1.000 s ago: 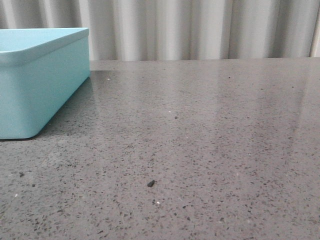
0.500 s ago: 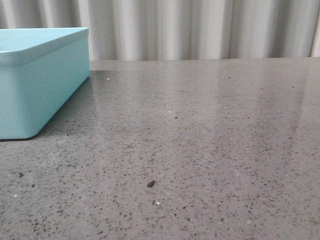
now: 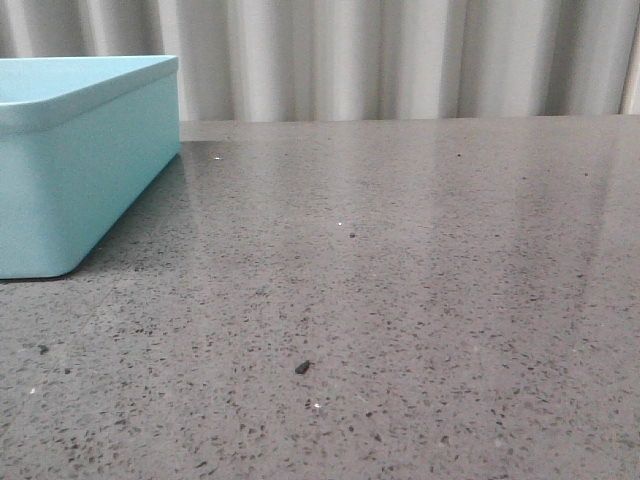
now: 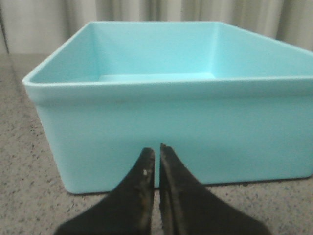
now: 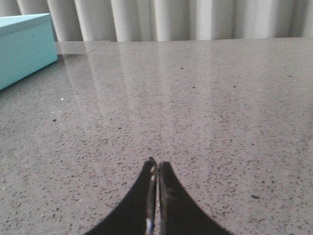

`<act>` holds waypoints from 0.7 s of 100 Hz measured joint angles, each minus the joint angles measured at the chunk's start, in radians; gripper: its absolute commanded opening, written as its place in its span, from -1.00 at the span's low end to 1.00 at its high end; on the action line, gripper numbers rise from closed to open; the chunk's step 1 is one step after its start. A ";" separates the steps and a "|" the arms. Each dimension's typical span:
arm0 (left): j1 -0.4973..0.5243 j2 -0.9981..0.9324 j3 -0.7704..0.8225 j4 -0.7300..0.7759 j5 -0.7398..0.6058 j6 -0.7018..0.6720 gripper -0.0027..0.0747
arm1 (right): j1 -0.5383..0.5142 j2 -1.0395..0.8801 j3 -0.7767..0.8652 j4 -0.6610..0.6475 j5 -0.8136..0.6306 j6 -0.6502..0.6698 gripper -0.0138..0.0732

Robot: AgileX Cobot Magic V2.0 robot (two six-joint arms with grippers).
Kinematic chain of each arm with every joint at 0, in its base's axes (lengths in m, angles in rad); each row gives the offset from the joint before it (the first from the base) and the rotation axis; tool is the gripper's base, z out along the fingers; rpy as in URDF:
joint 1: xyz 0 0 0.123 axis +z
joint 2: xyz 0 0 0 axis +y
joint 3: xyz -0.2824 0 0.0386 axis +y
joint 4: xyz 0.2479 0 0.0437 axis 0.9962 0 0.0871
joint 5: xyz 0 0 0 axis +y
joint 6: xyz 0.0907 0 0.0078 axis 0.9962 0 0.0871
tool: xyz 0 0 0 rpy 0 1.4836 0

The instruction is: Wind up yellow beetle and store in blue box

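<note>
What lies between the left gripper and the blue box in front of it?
Nothing: in the left wrist view the left gripper, jaws nearly closed, faces the near wall of the blue box with only a short stretch of bare speckled grey table between.

The blue box (image 3: 70, 170) is cut off at the front view's left edge.

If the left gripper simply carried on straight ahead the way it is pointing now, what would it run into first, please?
Most likely the near wall of the blue box. The left gripper, fingers together, points squarely at that wall below the rim, with nothing visible between them. How far off it is, the wrist view does not settle.
</note>
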 measured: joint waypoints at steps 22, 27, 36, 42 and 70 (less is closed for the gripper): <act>0.010 0.000 0.000 -0.002 0.149 0.000 -0.99 | -0.031 0.000 0.000 0.006 0.045 0.002 -0.78; 0.010 0.000 0.000 -0.002 0.165 0.000 -0.99 | -0.033 0.000 0.000 0.006 0.073 0.002 -0.78; 0.010 0.000 0.000 -0.003 0.178 0.000 -0.99 | -0.039 0.000 0.000 0.006 0.135 0.002 -0.78; 0.010 0.000 0.000 -0.003 0.178 0.000 -0.99 | -0.046 0.000 0.000 0.006 0.168 0.002 -0.78; 0.010 0.000 0.000 -0.003 0.178 0.000 -0.99 | -0.115 0.000 0.000 0.004 0.209 0.002 -0.78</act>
